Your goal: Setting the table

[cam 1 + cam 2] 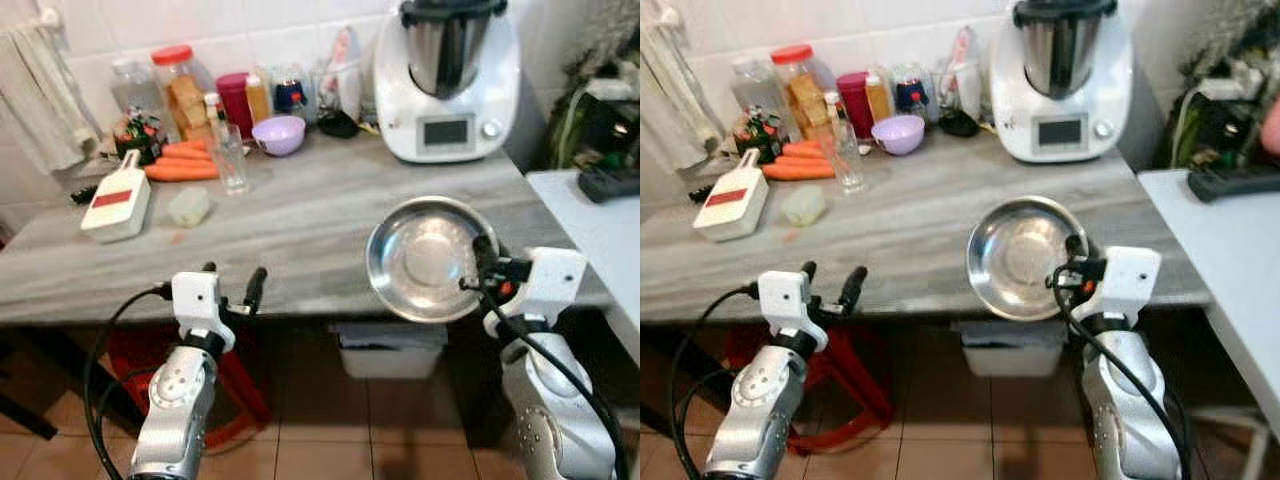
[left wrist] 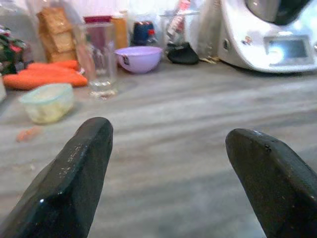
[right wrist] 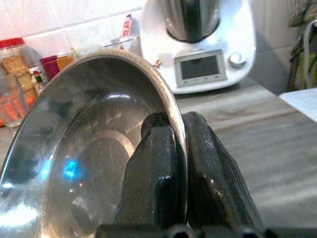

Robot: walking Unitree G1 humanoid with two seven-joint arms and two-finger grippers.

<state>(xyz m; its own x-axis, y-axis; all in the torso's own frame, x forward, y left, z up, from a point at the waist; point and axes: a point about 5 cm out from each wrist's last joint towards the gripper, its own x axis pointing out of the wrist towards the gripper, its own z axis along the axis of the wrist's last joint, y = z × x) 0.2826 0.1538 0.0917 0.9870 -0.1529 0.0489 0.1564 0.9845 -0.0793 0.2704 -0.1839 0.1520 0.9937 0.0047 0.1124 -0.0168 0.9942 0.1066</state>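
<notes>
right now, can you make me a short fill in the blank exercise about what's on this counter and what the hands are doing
1. The right hand grips the rim of a ____ bowl.
2. The left hand is ____ and holds nothing.
3. The small bowl near the jars at the back of the counter is ____ in colour.
4. The carrots lie just behind the white ____.

Missing words: metal; open; purple; grater
</notes>
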